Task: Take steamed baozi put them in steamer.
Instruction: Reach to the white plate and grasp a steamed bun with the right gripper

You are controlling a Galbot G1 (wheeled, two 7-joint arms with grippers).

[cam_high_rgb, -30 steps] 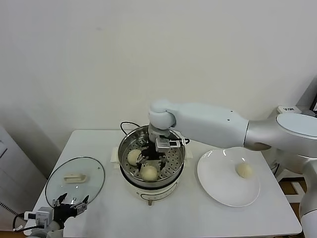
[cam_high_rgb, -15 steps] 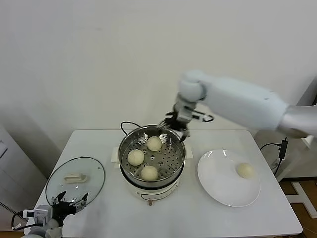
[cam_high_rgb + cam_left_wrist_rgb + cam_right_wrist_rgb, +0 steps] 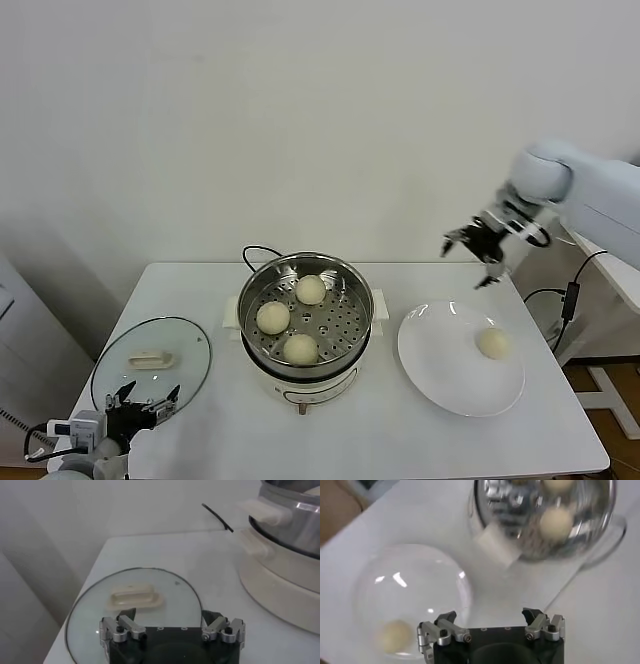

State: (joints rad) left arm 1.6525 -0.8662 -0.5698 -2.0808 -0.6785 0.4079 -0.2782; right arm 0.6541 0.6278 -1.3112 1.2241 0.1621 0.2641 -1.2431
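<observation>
Steamer (image 3: 305, 322) stands upright at table centre, round, mouth up, no long axis to note; black cord (image 3: 256, 252) leaves its rim at about 11 o'clock. Its white base carries side handles at 9 and 3 o'clock. Inside, on the hole-dotted tray: three buns (image 3: 310, 289), at roughly 12, 8 and 6 o'clock of the tray, apart from one another. The buns are round and give no heading.

Plate (image 3: 440, 375) lies at 3 o'clock of the steamer, just beside it, flat. One bun (image 3: 492, 343) sits on it, toward its 2 o'clock side.

Glass lid (image 3: 185, 375) lies flat at 9 o'clock of the steamer, near the table's left edge, white handle up. Nothing lies between plate and steamer.

Right gripper (image 3: 484, 253) hangs in the air above the plate's 12 o'clock edge, fingers spread, empty. Right wrist view shows plate and steamer below it.

Left gripper (image 3: 142, 408) is parked at the near left table corner, at the lid's 6 o'clock edge, fingers spread, empty.
</observation>
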